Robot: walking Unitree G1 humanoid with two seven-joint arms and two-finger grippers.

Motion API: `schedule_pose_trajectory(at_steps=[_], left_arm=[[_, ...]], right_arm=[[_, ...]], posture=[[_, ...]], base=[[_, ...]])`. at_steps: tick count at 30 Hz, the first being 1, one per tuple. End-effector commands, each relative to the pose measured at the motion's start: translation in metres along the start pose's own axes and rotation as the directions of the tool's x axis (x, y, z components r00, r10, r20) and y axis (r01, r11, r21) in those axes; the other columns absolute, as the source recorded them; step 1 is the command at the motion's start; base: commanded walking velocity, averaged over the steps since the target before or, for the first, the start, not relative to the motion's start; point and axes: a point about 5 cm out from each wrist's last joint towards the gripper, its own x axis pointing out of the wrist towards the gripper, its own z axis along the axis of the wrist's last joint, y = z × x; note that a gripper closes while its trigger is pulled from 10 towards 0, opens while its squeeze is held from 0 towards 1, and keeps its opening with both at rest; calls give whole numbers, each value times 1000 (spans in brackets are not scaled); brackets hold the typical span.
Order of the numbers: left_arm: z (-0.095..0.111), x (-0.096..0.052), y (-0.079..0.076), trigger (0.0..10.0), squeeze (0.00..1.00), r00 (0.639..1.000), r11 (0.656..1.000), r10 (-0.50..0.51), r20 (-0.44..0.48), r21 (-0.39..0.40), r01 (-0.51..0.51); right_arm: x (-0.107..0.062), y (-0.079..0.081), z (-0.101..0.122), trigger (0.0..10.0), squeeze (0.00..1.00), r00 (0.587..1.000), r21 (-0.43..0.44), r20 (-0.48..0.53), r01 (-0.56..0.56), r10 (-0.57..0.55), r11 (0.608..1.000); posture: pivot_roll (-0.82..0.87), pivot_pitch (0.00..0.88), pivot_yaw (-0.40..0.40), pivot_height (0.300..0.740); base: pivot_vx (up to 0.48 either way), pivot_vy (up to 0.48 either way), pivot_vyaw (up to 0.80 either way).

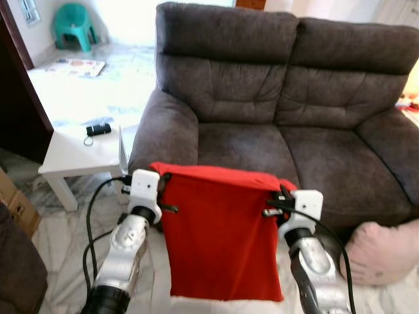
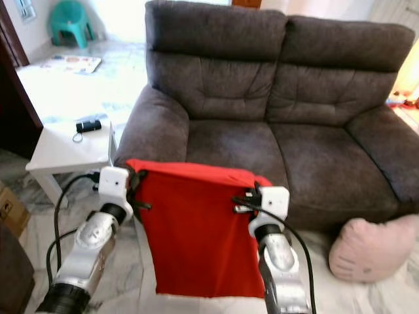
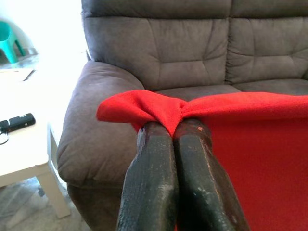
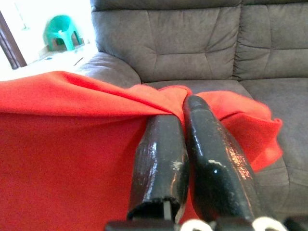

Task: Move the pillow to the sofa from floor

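I hold a red cloth (image 1: pixel 219 235) by its two upper corners, one corner in each gripper. The left gripper (image 3: pixel 173 126) has its two black fingers pressed fully together on the left corner, and the cloth bunches into a small knot just past the fingertips. The right gripper (image 4: pixel 185 103) is closed in the same way on the right corner, with a fold of red fabric spilling beyond its tips. Because both hold only the top edge, the cloth hangs flat and limp below the fingers like a sheet, and the edge between them is stretched almost straight. I think this grip keeps it off the floor and spread out, so I can lay it down flat.

The grey two-seat sofa (image 1: pixel 288 98) stands straight ahead of the fingers, and its left seat cushion (image 1: pixel 245 147) lies just beyond the top edge of the cloth. The pink pillow still lies on the floor and is not yet on the seat; in my judgement I must carry it forward and over the front edge of the seat.

Beside the left fingers there is the sofa armrest (image 1: pixel 167 127), and further out a white side table (image 1: pixel 78 157) with a small black device (image 1: pixel 98 129) on it. The pink pillow (image 1: pixel 383 252) lies on the floor to the outer side of the right gripper, against the sofa front. Nothing lies on the seat itself.
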Motion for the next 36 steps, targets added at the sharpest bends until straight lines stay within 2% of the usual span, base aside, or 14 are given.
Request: schedule_pose_trajectory(at_steps=[1,19,22,30,31,36], left_arm=[[14,2,15,10000,0,995,997,80,67,-9,-80],[24,6,16,10000,0,993,998,63,98,5,-64],[48,10,14,10000,0,982,995,23,186,91,-40],[67,5,14,10000,0,967,988,11,253,148,-50],[74,3,14,10000,0,960,983,5,280,177,-56],[84,0,15,10000,0,950,977,16,312,199,-82]], right_arm=[[-1,-22,18,10000,0,992,3,91,93,-93,996],[2,-23,24,10000,0,989,11,114,96,-97,995],[5,-19,44,10000,0,978,11,190,81,-82,997],[6,-17,61,10000,0,966,8,246,79,-79,997],[5,-15,69,10000,0,958,11,275,76,-76,997],[3,-13,80,10000,0,943,20,322,79,-81,997]], posture=[[-1,0,-64,740],[3,0,-59,740],[11,0,-60,740],[10,0,-59,740],[13,0,-59,740],[16,0,-60,740]], base=[[0,0,0],[0,0,0],[0,0,0],[0,0,0],[0,0,0],[49,0,0]])
